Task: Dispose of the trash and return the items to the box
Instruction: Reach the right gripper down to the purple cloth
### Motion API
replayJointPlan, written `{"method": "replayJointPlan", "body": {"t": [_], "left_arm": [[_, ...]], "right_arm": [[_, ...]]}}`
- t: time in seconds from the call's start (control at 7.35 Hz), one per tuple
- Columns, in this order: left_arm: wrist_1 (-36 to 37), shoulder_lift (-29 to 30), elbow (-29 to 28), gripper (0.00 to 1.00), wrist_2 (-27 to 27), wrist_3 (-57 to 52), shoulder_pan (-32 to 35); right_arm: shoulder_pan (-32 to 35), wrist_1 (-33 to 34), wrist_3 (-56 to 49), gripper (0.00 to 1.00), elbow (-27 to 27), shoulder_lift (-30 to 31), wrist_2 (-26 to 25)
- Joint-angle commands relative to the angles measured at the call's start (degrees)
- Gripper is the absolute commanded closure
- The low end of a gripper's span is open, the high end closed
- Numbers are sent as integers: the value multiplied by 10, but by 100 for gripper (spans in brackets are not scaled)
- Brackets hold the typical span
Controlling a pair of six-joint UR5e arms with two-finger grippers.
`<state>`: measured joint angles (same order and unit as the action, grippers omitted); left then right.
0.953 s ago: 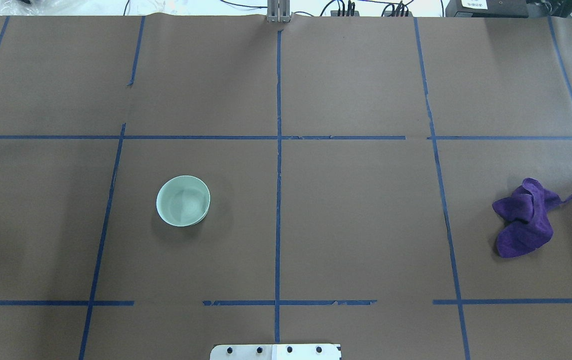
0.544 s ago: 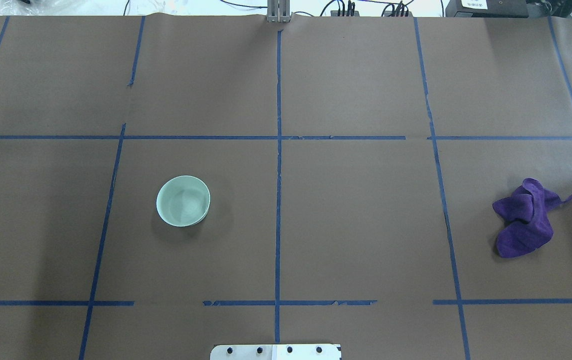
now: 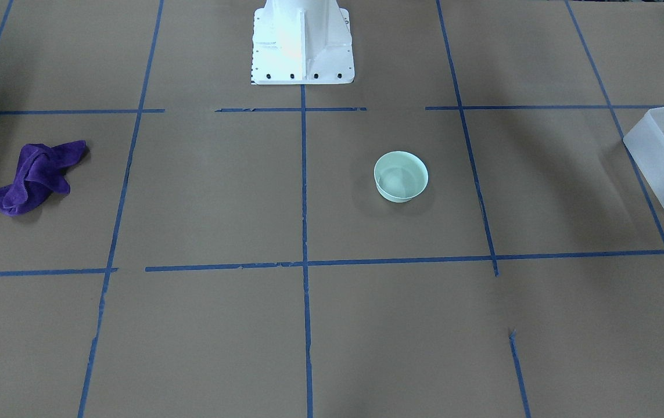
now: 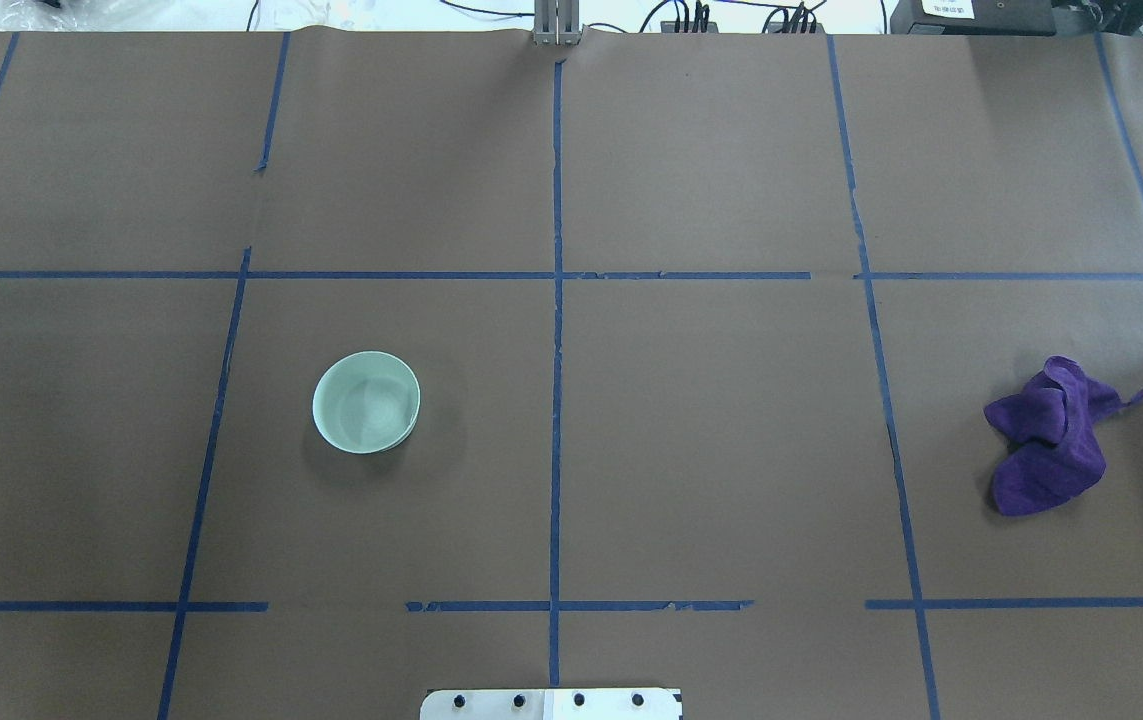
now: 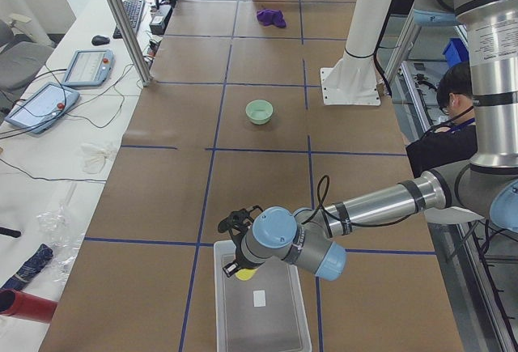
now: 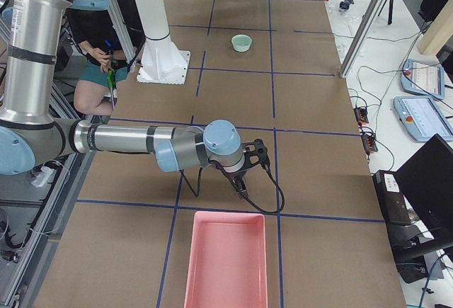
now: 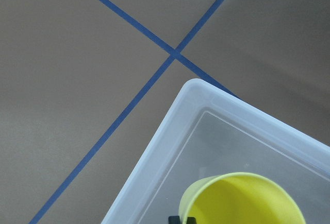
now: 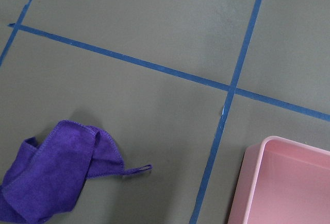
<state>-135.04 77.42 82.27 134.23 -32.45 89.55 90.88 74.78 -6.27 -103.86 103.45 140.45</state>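
L fingers (image 7: 180,219) are grasping yellow cup (image 7: 242,203) over box (image 7: 170,141); bowl (image 4: 366,402) is sitting 9 o'clock of table (image 4: 731,450) ctr; R fingers (image 6: 243,189): can't tell.

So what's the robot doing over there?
It's tidying up. Its left gripper is right by a yellow cup, which is over or inside the see-through box. It is gripping the cup. The green bowl sits out on the table, not in the box yet. The right gripper hangs near a pink tray and a crumpled purple cloth, touching neither.
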Motion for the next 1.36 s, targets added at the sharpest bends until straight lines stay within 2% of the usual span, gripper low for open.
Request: {"method": "replayJointPlan", "body": {"t": [0.0,0.14,0.27,0.54,0.68,0.82,0.95,1.09,1.22], "left_arm": [[-8,-10,-6,100,41,21,-38],[-8,-18,-6,100,41,21,-44],[-8,-21,-8,85,40,20,-51],[-14,-24,-8,21,40,19,-54],[-42,-25,-8,0,38,21,-54],[-43,-24,1,0,38,25,-53],[-24,-18,42,0,38,56,-51],[25,-12,94,0,36,103,-49],[45,-3,122,0,20,119,-45]], "right_arm": [[0,0,0,0,1,0,0],[0,0,0,0,1,0,0],[0,0,0,0,1,0,0],[0,-1,0,0,0,0,0],[0,-1,1,0,-2,-2,1],[0,-1,5,0,-10,-6,1],[-4,-1,47,0,-33,-8,3],[-37,-3,130,0,-82,-8,3],[-87,-83,184,0,-107,-8,-2]]}}
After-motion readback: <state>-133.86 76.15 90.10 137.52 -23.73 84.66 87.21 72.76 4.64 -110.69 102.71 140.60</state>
